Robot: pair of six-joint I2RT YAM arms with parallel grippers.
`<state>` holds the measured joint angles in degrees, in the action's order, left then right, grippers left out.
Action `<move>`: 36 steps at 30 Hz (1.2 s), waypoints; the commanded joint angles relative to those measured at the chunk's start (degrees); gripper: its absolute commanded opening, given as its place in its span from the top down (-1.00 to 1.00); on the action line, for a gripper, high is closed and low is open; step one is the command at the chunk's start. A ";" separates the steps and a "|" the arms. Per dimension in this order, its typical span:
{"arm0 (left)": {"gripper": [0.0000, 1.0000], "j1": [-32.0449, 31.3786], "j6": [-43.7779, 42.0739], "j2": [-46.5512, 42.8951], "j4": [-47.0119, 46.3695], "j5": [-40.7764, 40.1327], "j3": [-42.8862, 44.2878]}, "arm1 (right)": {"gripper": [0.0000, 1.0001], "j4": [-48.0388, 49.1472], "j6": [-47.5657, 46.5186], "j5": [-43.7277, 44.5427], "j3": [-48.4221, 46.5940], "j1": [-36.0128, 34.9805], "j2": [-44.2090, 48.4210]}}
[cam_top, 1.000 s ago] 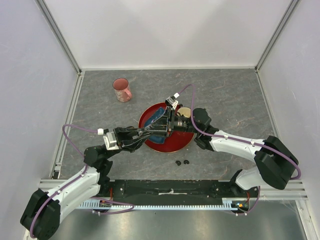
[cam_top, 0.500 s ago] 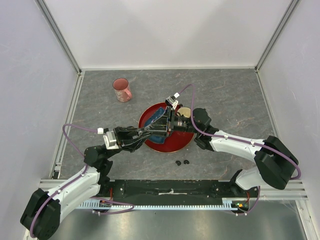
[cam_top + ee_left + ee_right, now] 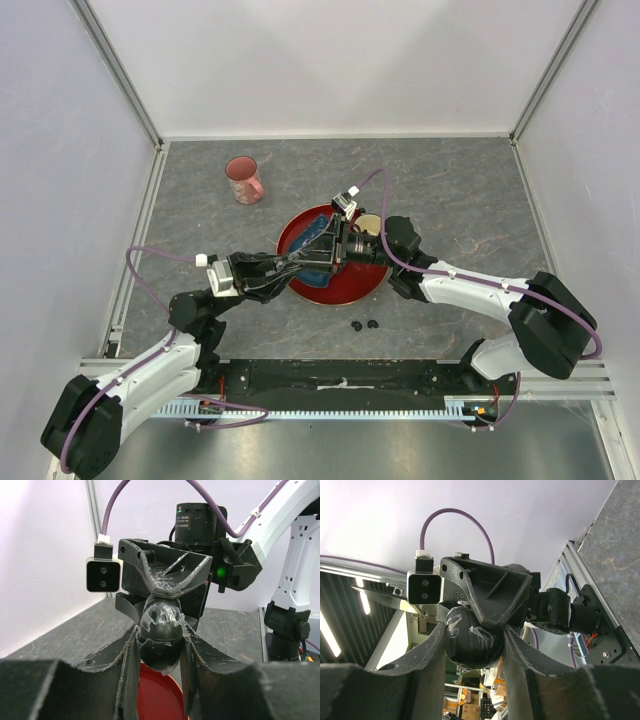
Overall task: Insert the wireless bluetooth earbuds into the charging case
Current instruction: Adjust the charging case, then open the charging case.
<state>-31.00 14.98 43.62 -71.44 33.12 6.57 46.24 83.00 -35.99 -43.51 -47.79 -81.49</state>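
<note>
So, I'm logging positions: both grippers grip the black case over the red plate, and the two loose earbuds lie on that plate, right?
No. The top external view shows the two earbuds on the table, just off the red plate's near edge. The left gripper and right gripper do both grip the black case over it.

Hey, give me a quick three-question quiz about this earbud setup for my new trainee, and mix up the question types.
1. True or false: the left gripper and the right gripper both clamp the same black case.
2. Where do the two loose earbuds lie? A) on the red plate; B) on the table, nearer the arm bases than the plate; C) inside the case.
3. Fill in: the cup at the far left is ____.
Key: 1 true; 2 B; 3 pink.
</note>
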 commanded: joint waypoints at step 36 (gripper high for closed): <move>0.95 0.24 -2.68 -0.99 1.92 -2.36 1.08 | -0.52 -47.54 -40.46 18.14 -12.39 -1.42 13.82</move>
<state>-30.87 14.17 42.04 -68.84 31.48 6.35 7.81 49.45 -20.78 -54.02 -47.99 -66.11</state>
